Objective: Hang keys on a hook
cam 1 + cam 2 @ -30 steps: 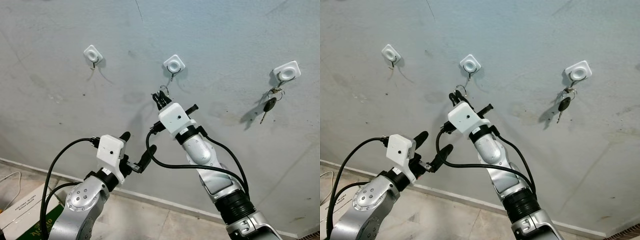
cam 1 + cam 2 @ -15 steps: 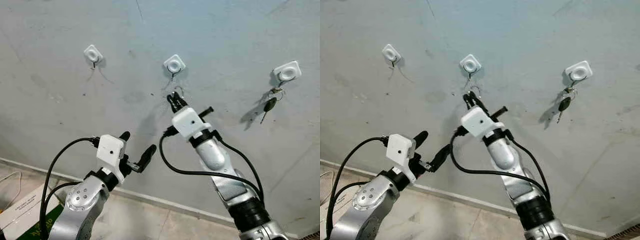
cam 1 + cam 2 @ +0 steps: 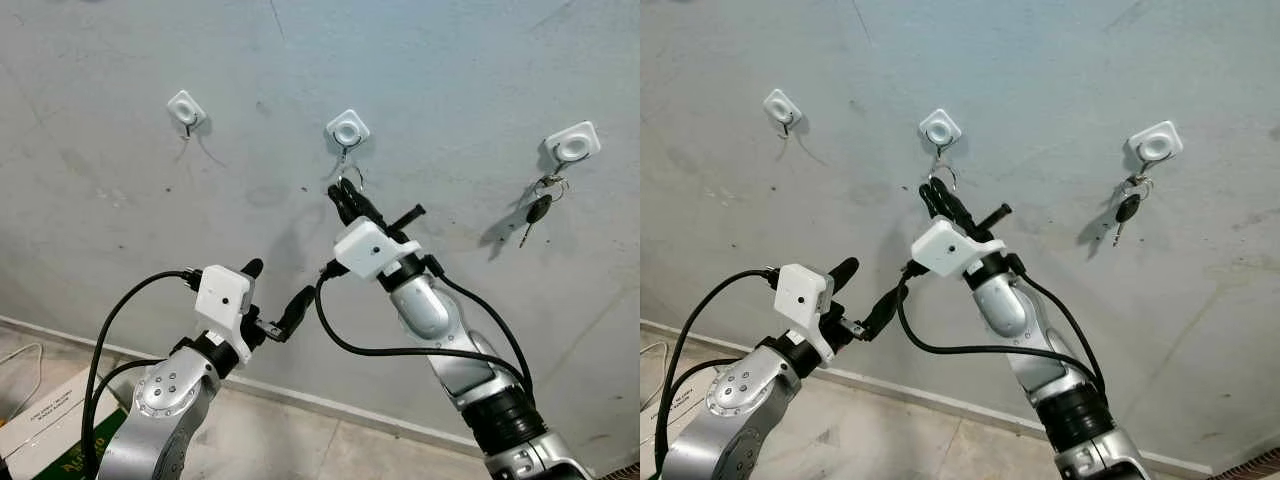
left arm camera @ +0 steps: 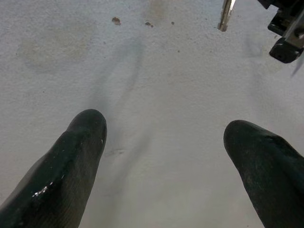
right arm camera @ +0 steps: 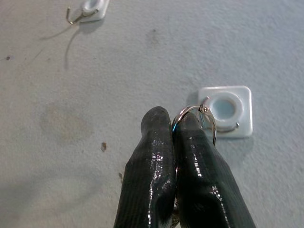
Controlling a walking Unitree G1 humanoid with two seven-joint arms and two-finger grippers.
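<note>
Gripping a silver key ring (image 5: 197,124) between fingers pressed tight together, the right gripper (image 3: 345,196) is raised against the grey wall (image 3: 450,60), fingertips pointing up toward the middle hook (image 3: 347,130).

Key ring: loop projects just past the black fingertips (image 5: 156,118); in the right wrist view its upper arc overlaps the lower edge of the middle hook's white square base and lies against the small metal hook wire. Whether the ring has passed over the wire cannot be told. Any keys below the ring are hidden behind the fingers.

Right arm: silver, with white wrist housing and looping black cable, reaching up from the lower right.

Left gripper (image 3: 272,297): held lower and to the left, well below the hooks, fingers spread wide and holding nothing. In the left wrist view both fingers (image 4: 71,156) frame bare wall.

Left hook (image 3: 186,107): white square base, metal hook wire, nothing hung on it; well apart from the middle hook.

Right hook (image 3: 573,144): white square base, carrying a hung key set (image 3: 538,205) with ring and black-headed key dangling below.

Floor, lower left: a white cardboard box (image 3: 35,415) beside a green item.
</note>
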